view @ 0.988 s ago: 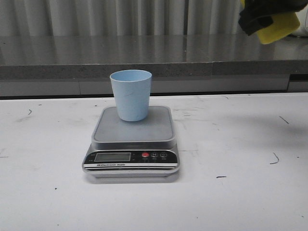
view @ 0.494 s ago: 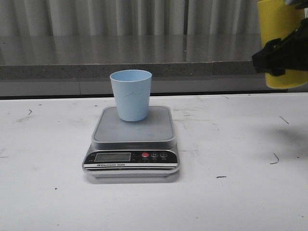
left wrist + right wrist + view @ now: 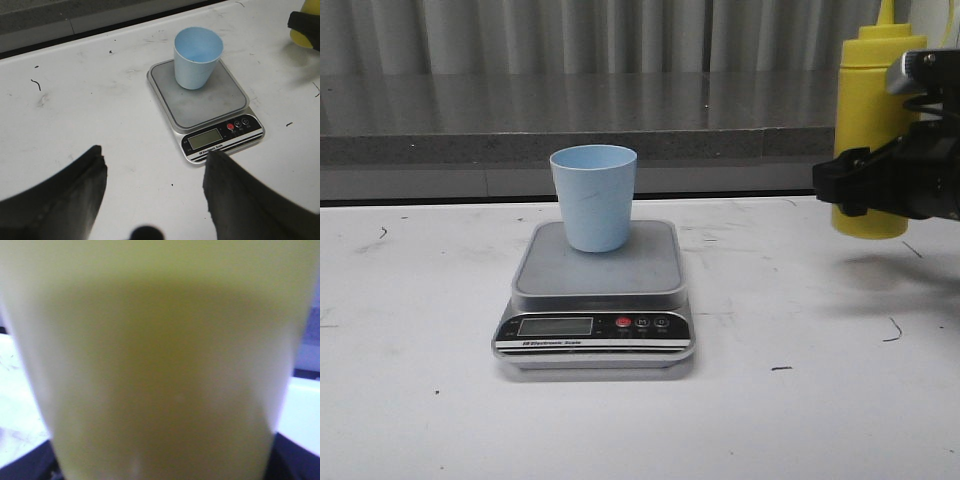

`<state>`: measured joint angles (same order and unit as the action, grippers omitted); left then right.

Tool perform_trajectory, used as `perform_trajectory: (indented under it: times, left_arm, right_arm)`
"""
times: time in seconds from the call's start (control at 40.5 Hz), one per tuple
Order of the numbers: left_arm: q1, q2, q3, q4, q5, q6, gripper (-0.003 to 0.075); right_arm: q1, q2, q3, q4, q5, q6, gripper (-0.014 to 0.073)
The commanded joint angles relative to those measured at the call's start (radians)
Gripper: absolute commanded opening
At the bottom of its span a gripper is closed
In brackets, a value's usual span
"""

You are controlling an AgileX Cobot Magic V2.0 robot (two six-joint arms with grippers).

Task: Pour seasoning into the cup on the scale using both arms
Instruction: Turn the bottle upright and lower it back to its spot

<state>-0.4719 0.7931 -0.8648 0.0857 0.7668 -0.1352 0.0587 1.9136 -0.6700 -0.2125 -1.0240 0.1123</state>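
Black fingers of the right gripper (image 3: 880,185) clamp the yellow bottle (image 3: 872,130) around its lower half, holding it upright with its base clear of the white table (image 3: 800,420) and a faint shadow beneath it. The right wrist view is filled by the bottle's blurred yellow wall (image 3: 160,370), so the grip is close and firm. The bottle hangs at the far right of the scene, well apart from the cup (image 3: 593,196).

The left gripper (image 3: 150,200) hovers near the front of the table with its fingers (image 3: 65,190) spread wide, holding nothing, its camera looking down on the scale (image 3: 205,102).

The pale blue cup stands upright on the far part of the scale's platform (image 3: 598,268), and it looks empty in the left wrist view.

I judge this the lowering step: the bottle is in hand but not over the cup. Next, it needs to be set down on the table at the right; whether the cap is off I cannot tell.
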Motion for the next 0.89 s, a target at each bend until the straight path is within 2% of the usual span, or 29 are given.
perform_trajectory:
  times: [0.0, 0.371, 0.593, 0.865]
  left_arm:
    - [-0.004, -0.001, -0.025, -0.002, -0.07, 0.0, 0.0421]
    - [-0.004, -0.001, -0.025, -0.002, -0.07, 0.0, 0.0421]
    - [-0.004, -0.001, -0.025, -0.002, -0.07, 0.0, 0.0421]
    - [-0.004, -0.001, -0.025, -0.002, -0.07, 0.0, 0.0421]
  right_arm:
    - [-0.009, 0.003, -0.045, 0.003, -0.167, 0.005, 0.0361]
    - [-0.009, 0.106, -0.118, -0.037, -0.187, 0.003, 0.037]
    - [-0.009, 0.106, -0.122, -0.038, -0.127, 0.003, 0.0481]
    - [-0.008, 0.106, -0.12, -0.04, -0.143, 0.005, 0.0596]
